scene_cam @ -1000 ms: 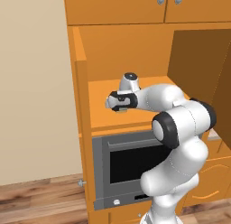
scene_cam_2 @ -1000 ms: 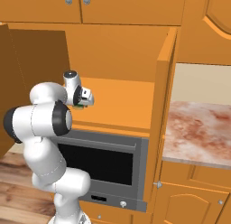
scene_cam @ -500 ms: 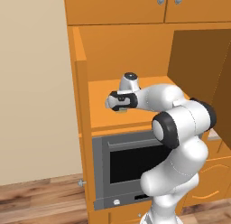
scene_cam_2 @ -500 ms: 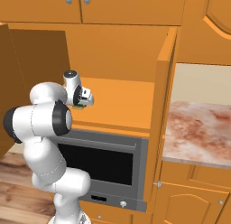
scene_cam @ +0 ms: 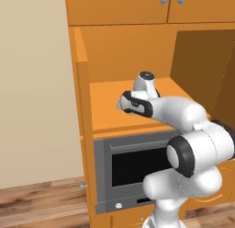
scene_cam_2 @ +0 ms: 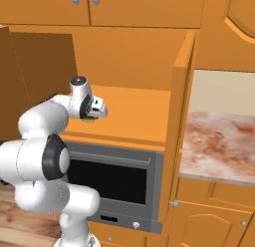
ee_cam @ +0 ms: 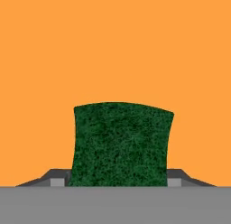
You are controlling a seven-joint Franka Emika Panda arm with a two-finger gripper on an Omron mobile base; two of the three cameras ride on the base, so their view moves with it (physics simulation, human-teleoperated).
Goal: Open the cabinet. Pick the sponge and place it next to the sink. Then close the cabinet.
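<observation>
The cabinet stands open, its orange shelf (scene_cam: 108,114) bare, its left door (scene_cam: 83,103) edge-on and its right door (scene_cam: 202,71) swung wide. Low over the shelf, my gripper (scene_cam_2: 92,116) points down, and a bit of green sponge (scene_cam_2: 89,120) shows under it. Seen from the hand, the dark green sponge (ee_cam: 122,144) fills the gap of the gripper (ee_cam: 117,179), and both fingertips (ee_cam: 56,180) press against its sides. It rests on or just over the shelf (ee_cam: 115,47). The gripper is shut on the sponge. The sink is out of view.
A grey oven (scene_cam: 133,167) sits right under the shelf. To the right, past the open door (scene_cam_2: 180,91), lies a marbled reddish counter (scene_cam_2: 219,146). Shorter orange doors with silver knobs (scene_cam_2: 75,0) hang above.
The jaws have come in from wide open onto the sponge's sides. The arm has clearly shifted.
</observation>
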